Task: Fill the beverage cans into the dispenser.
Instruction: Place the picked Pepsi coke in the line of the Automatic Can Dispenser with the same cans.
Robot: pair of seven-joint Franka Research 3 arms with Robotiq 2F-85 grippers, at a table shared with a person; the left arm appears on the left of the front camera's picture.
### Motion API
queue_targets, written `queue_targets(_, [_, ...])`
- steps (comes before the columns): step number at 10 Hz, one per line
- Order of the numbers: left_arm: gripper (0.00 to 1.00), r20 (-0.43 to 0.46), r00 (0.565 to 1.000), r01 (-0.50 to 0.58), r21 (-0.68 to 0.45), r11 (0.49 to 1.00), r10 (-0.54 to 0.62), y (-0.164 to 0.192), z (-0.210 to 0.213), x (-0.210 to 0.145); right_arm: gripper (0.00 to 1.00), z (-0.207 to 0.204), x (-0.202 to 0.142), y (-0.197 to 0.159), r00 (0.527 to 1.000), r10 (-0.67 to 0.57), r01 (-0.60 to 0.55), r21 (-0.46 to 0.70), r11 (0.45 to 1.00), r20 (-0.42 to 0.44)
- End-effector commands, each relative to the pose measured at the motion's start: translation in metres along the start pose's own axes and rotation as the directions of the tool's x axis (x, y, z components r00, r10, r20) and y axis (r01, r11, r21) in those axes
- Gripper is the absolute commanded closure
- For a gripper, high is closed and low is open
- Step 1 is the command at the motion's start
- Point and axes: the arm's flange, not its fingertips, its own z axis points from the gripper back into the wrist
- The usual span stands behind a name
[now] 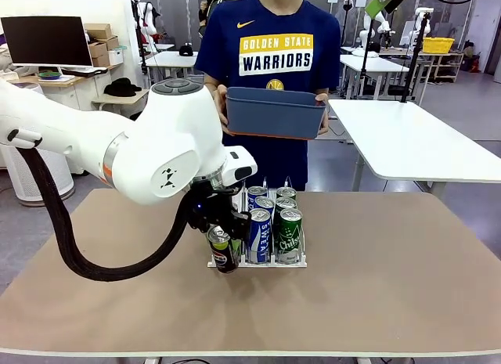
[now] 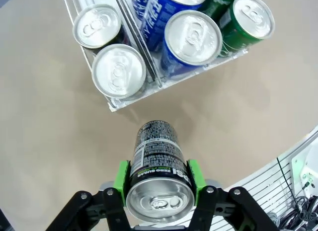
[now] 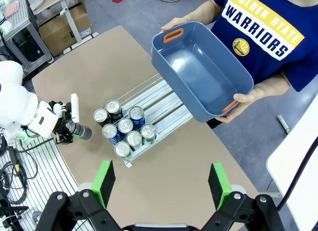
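Just before the dispenser, my left gripper is clamping a black can, tilted toward its open lane; my right gripper is hanging wide open, empty.

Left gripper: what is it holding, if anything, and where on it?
The left gripper is shut on a black can, green pads clamped on opposite sides of its body just below the silver top. The right gripper is open, holding nothing.

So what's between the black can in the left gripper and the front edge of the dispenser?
Bare tabletop. In the left wrist view, the black can held in the left gripper is clear of the dispenser.
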Motion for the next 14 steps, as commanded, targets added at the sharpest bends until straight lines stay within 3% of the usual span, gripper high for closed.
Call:
queue_targets(1, [0.42,0.048,0.999,-0.018,0.021,1.000,0.017,0.012,-0.004,0.015,0.00,0.000,-0.001,0.000,1.000,0.000,0.000,0.004,1.000,0.000])
queue_targets(7, [0.42,0.127,0.991,-0.038,-0.027,0.999,0.041,0.036,-0.016,0.039,0.00,0.000,-0.001,0.000,1.000,0.000,0.000,0.004,1.000,0.000])
queue_targets(14, [0.42,0.140,0.990,0.003,-0.072,0.997,0.008,0.062,-0.031,0.080,0.00,0.000,-0.001,0.000,1.000,0.000,0.000,0.004,1.000,0.000])
